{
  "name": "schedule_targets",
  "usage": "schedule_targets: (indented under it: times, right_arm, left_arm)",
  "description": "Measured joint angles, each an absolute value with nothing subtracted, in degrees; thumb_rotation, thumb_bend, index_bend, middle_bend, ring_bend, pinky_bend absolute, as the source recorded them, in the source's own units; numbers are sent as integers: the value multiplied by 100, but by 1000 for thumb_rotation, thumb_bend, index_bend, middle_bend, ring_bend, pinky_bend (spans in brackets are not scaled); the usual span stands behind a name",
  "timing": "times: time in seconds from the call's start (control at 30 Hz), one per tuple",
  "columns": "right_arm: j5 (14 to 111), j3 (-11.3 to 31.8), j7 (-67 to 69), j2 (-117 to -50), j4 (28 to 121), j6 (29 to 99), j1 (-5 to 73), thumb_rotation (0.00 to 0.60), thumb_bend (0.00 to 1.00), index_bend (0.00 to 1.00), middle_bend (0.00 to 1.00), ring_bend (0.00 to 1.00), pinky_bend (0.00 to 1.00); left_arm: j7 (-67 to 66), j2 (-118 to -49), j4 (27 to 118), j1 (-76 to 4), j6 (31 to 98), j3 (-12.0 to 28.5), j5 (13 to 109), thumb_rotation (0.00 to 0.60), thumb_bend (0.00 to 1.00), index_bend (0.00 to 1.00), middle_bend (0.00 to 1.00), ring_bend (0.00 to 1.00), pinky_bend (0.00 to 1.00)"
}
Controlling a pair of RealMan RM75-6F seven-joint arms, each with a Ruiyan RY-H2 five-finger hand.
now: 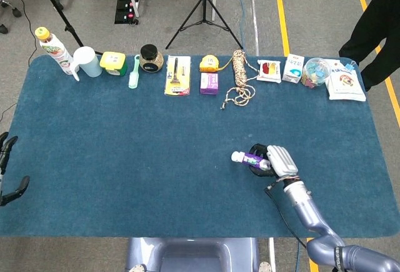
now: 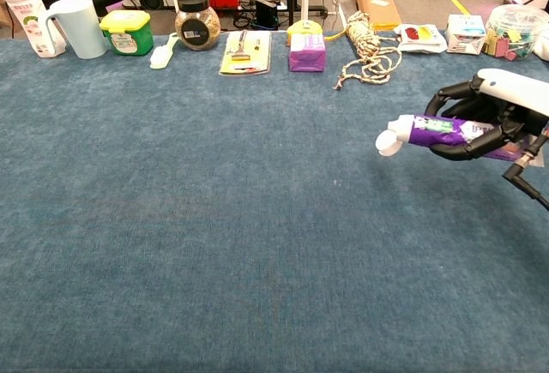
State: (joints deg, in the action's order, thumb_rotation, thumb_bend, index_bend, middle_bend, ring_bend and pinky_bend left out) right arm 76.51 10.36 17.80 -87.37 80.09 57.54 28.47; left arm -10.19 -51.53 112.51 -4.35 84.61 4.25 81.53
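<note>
Above fuzzy blue cloth (image 2: 214,219) | right hand (image 2: 493,116) grips glossy purple tube (image 2: 433,129)

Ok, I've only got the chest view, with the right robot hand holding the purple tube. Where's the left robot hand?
Observer: The left robot hand shows in the head view at the table's left edge, fingers apart, holding nothing.
Operator: Anyone near the table?
Observer: Yes, a person in black stands beyond its far right corner.
Operator: What's right of the clear tub of clips?
Observer: A white packet lying flat, ending the row.
</note>
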Motion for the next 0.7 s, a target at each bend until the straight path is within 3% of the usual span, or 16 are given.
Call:
schedule_targets:
  times: [0.27,0.7]
  right_arm:
    - [7724,997,1966,-8683,8238,5807,2842,600,399,763,777,838,960]
    - [7791,956,2308,-8530,8784,5974,2752,600,401,768,800,864,981]
  left_arm:
    - [-1449,-5281,11471,-912,7777,395,8376,600,348,15,0,12,175]
    - [-2248,-6118,11579,-2053,6621,664,8245,600,348,5,0,54,175]
